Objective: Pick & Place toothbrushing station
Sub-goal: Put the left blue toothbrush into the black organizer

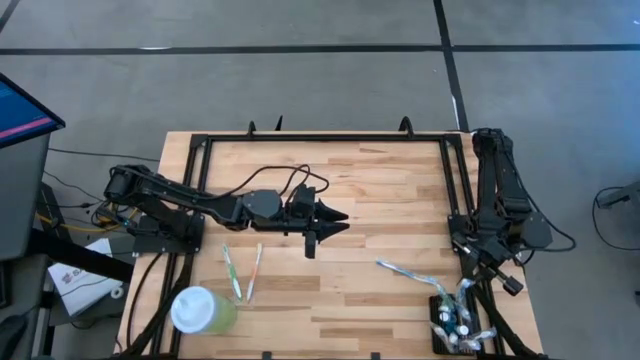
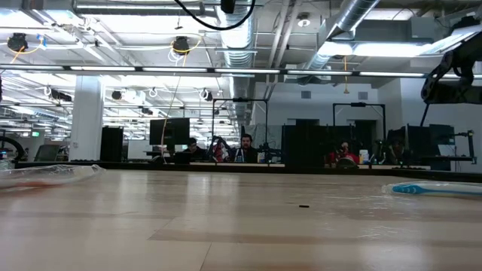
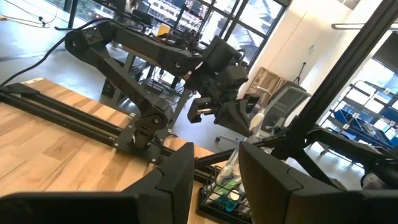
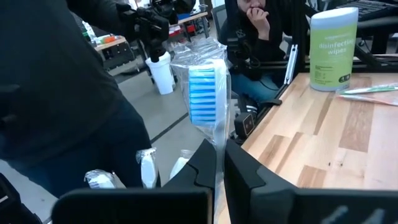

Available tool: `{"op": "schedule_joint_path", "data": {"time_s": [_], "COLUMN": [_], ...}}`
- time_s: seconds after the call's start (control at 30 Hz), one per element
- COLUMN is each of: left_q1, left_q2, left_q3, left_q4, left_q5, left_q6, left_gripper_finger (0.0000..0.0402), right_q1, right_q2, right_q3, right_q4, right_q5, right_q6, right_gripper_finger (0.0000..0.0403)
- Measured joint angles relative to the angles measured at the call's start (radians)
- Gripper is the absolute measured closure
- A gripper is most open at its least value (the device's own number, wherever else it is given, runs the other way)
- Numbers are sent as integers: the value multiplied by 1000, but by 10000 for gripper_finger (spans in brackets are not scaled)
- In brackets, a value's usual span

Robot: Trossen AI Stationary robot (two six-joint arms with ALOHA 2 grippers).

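The toothbrushing station (image 1: pixel 441 322), a small black holder with wrapped toothbrushes standing in it, sits at the table's near right corner; the left wrist view shows it too (image 3: pixel 219 196). My right gripper (image 1: pixel 466 298) is above it, shut on a clear-wrapped toothbrush with blue bristles (image 4: pixel 200 93). My left gripper (image 1: pixel 338 222) hovers open over the table's middle, pointing level toward the right, with nothing between its fingers (image 3: pixel 214 180). Another wrapped toothbrush (image 1: pixel 404 271) lies flat on the table left of the holder. My right gripper pinches the wrapped toothbrush just below its bristled head (image 4: pixel 218 144) between its two fingers. The brush stands upright, its head above the fingers. The fingers hide its lower part, so I cannot tell whether it reaches into the holder.
Two loose toothbrushes (image 1: pixel 242 272) lie near the front left, beside a pale green canister with a white lid (image 1: pixel 200 309). A black frame (image 1: pixel 325 138) runs around the table. People stand and sit just beyond the table's near edge.
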Motion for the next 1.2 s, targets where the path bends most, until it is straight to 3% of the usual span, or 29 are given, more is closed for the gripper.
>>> {"op": "schedule_joint_path", "data": {"time_s": [0.47, 0.77, 1.03, 1.2], "left_q1": [0, 3, 3, 3], "left_q2": [0, 0, 0, 0], "left_q3": [0, 0, 0, 0], "left_q4": [0, 0, -1, -8], "left_q5": [0, 0, 0, 0], "left_q6": [-1, 0, 0, -19], "left_gripper_finger": [280, 280, 280, 280], "right_q1": [-7, -29, -131, -241], "right_q2": [0, -3, -29, -51], "right_q3": [0, 0, 0, 0], "right_q4": [11, 287, 315, 295], "right_q5": [-7, -129, -355, -494], "right_q6": [-11, -373, -471, -440], "right_gripper_finger": [398, 400, 401, 401]}}
